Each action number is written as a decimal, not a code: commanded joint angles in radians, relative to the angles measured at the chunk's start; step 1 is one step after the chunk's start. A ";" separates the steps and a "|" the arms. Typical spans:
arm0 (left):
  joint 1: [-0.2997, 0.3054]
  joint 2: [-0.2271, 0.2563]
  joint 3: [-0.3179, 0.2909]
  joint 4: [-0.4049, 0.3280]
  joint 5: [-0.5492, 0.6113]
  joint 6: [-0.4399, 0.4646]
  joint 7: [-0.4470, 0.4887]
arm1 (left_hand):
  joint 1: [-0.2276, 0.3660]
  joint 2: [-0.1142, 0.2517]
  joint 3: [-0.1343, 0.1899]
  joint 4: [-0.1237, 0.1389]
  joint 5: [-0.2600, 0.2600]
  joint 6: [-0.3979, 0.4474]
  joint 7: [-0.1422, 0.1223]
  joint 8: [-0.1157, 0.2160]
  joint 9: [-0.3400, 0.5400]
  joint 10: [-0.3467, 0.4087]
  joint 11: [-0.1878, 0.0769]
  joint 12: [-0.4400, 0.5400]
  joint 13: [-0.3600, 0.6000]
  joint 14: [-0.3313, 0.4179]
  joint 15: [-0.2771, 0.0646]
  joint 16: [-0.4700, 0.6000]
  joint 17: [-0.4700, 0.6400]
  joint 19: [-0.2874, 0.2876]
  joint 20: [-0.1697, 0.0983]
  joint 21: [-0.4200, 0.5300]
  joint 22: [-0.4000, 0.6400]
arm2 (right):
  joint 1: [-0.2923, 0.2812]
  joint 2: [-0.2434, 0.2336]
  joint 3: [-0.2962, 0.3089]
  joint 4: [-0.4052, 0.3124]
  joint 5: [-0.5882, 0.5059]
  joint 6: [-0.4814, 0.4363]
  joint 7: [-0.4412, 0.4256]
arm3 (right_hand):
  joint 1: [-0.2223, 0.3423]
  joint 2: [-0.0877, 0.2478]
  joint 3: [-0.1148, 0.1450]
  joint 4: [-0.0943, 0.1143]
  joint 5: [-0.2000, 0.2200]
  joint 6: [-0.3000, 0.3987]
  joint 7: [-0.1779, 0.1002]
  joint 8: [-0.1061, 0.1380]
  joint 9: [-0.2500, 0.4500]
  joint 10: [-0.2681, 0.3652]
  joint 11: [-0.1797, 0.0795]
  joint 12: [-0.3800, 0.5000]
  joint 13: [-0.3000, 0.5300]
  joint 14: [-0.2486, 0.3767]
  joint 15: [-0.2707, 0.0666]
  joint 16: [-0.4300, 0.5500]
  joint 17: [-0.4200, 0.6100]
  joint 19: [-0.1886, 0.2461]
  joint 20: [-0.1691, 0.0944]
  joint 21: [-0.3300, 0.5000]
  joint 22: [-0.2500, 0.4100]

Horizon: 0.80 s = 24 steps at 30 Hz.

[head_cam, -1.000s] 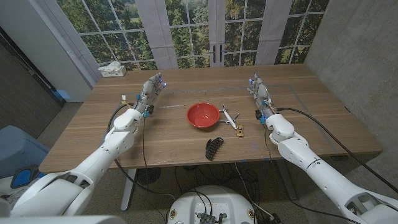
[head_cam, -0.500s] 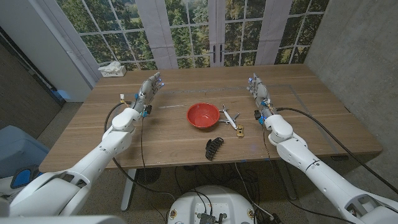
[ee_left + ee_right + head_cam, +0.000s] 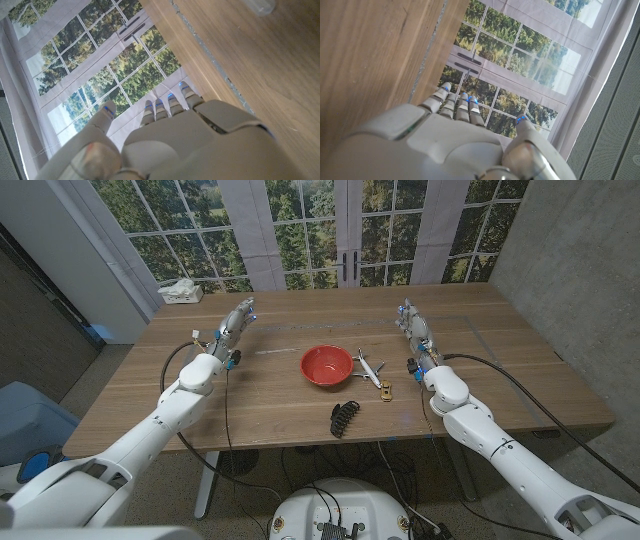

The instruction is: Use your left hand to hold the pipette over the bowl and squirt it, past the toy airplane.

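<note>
Nearest you, a black clip (image 3: 343,418) lies on the table (image 3: 280,405), then a small brass item (image 3: 386,391). Beyond them the red bowl (image 3: 326,364) sits just beside the toy airplane (image 3: 368,367). Your left hand (image 3: 236,328) stands on edge at the table's left, fingers extended, holding nothing. Your right hand (image 3: 415,327) mirrors it, fingers straight, empty. Pipette: possibly the small object (image 3: 201,337) beside your left hand; I cannot tell. A tissue box (image 3: 180,291) sits at the far corner.
</note>
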 commanded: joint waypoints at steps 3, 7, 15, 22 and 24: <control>0.010 0.084 0.050 -0.078 0.181 0.046 0.157 | 0.016 -0.001 0.004 -0.016 -0.004 0.017 0.000 0.007 0.002 0.013 -0.007 0.005 0.003 0.006 0.004 -0.004 0.003 0.006 0.009 -0.001 0.002 | -0.008 0.006 -0.013 -0.015 -0.049 -0.007 -0.039 | 0.001 0.002 0.001 -0.006 0.001 0.011 -0.005 0.006 0.004 0.010 -0.003 0.003 0.006 0.003 -0.001 0.004 0.003 0.003 0.003 0.009 0.003; 0.002 0.092 0.059 -0.078 0.214 0.054 0.174 | 0.019 -0.001 0.005 -0.023 -0.006 0.027 0.001 0.008 0.002 0.018 -0.009 0.005 0.003 0.008 0.004 -0.005 0.003 0.007 0.010 -0.002 0.002 | -0.007 0.008 -0.016 -0.018 -0.060 -0.009 -0.047 | 0.001 0.002 0.001 -0.007 0.001 0.011 -0.005 0.005 0.004 0.011 -0.003 0.002 0.006 0.004 -0.001 0.004 0.003 0.004 0.004 0.008 0.003; -0.012 0.110 0.079 -0.094 0.267 0.081 0.188 | 0.024 -0.003 0.005 -0.038 -0.011 0.047 0.002 0.010 0.002 0.026 -0.012 0.004 0.004 0.012 0.002 -0.006 0.003 0.008 0.011 -0.004 0.003 | 0.001 0.017 -0.025 -0.004 -0.080 0.011 -0.048 | 0.002 0.003 0.001 -0.010 0.001 0.015 -0.005 0.005 0.004 0.013 -0.002 0.001 0.006 0.004 0.001 0.003 0.003 0.004 0.005 0.008 0.003; -0.004 0.129 0.088 -0.148 0.320 0.139 0.226 | 0.027 -0.006 0.004 -0.049 -0.014 0.059 0.005 0.010 0.002 0.031 -0.017 0.004 0.004 0.012 0.002 -0.007 0.003 0.010 0.008 -0.006 0.003 | 0.004 0.014 -0.033 -0.001 -0.105 0.025 -0.047 | 0.003 0.003 0.002 -0.013 0.000 0.017 -0.004 0.005 0.004 0.017 0.000 0.001 0.006 0.006 0.000 0.003 0.003 0.004 0.007 0.007 0.003; 0.004 0.138 0.090 -0.177 0.341 0.168 0.244 | 0.028 -0.007 0.004 -0.051 -0.014 0.060 0.004 0.010 0.002 0.032 -0.017 0.003 0.004 0.013 0.001 -0.007 0.003 0.011 0.009 -0.006 0.003 | 0.006 0.016 -0.032 0.003 -0.103 0.033 -0.041 | 0.004 0.003 0.002 -0.014 0.000 0.018 -0.004 0.005 0.004 0.019 0.000 0.002 0.006 0.005 0.000 0.003 0.003 0.004 0.007 0.007 0.003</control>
